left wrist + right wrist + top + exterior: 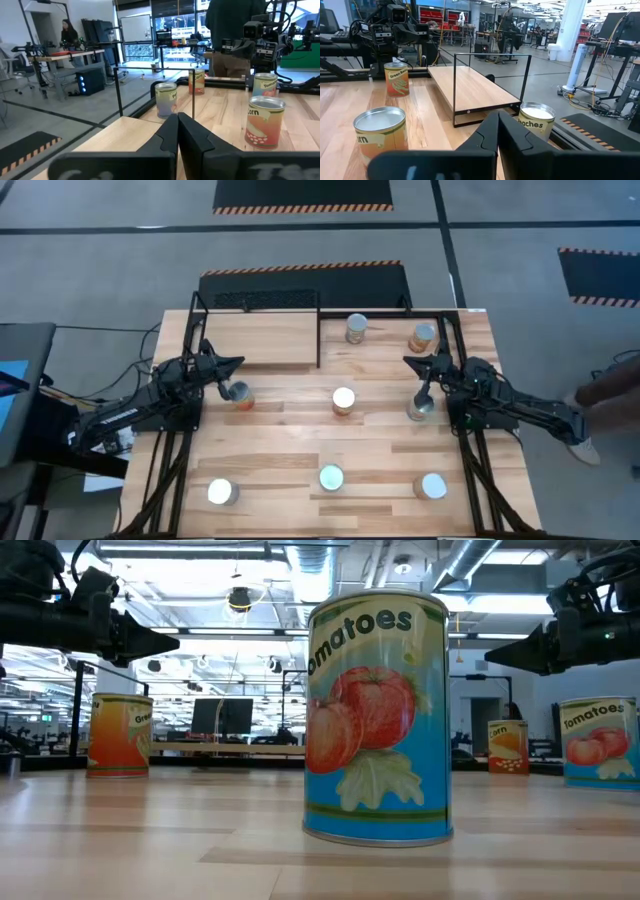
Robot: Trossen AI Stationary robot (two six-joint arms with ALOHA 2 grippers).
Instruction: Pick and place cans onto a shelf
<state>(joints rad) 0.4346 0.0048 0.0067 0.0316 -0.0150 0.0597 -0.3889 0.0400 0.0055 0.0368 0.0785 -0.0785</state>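
Eight upright cans stand on the plank table. Two are at the far right (356, 330) (422, 338), one is in the middle (343, 401), one is near each gripper (238, 393) (420, 408), and three stand along the near edge (222, 493) (331, 478) (431, 486). The shelf (255, 335) is a light board in a black frame at the far left, with nothing on it. My left gripper (238, 363) is shut and empty, raised just beyond the left can. My right gripper (408, 361) is shut and empty, raised beyond the right can. Both sets of shut fingertips show in the wrist views (178, 120) (497, 117).
The shelf's thin black frame (490, 55) rises above its board. A tomato can (378, 720) stands close to the low camera. A black mat (305, 285) lies beyond the table. People stand in the room behind (67, 30).
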